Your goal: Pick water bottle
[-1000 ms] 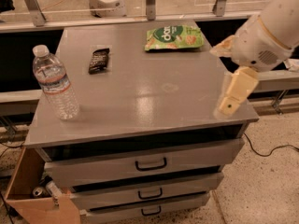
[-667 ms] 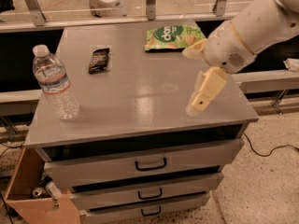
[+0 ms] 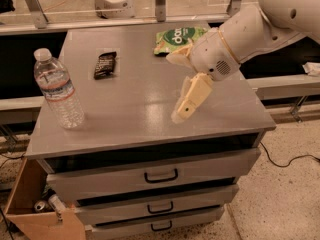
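The water bottle (image 3: 58, 90) stands upright near the front left corner of the grey cabinet top (image 3: 130, 104). It is clear and ribbed, with a white cap and a white label with red and blue bands. My gripper (image 3: 183, 113) hangs from the white arm over the middle-right of the top, well to the right of the bottle and apart from it. Its cream fingers point down and to the left, well above the surface. It holds nothing.
A small black wrapped bar (image 3: 105, 64) lies behind the bottle. A green snack bag (image 3: 176, 38) lies at the back, partly behind my arm. The cabinet has three drawers (image 3: 160, 176) below. An open cardboard box (image 3: 35, 209) sits on the floor at the left.
My arm and gripper have moved left across the cabinet top, from its right edge toward the middle. The bottle, bar and bag have not moved.
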Motion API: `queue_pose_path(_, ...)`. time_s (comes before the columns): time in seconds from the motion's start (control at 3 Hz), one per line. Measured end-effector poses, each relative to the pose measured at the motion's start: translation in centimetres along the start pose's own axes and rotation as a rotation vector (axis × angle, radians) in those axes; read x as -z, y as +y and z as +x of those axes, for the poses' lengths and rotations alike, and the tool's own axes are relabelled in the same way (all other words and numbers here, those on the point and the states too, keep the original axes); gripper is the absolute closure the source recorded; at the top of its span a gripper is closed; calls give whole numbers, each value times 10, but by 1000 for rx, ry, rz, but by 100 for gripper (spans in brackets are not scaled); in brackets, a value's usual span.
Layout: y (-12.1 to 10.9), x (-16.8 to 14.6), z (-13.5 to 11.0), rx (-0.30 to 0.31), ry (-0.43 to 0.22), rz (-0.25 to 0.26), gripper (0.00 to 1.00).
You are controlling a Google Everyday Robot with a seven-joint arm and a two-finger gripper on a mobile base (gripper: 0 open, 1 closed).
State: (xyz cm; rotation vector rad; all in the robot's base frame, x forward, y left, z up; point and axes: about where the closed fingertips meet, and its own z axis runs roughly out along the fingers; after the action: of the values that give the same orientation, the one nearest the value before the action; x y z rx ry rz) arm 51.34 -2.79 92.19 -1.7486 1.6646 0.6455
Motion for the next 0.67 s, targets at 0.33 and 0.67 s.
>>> queue_pose_path(0.33, -8, -18, -10, 19, -50, -9, 0)
queue_pose_path(0.67, -22, -64, -29, 39, -165, -39, 0)
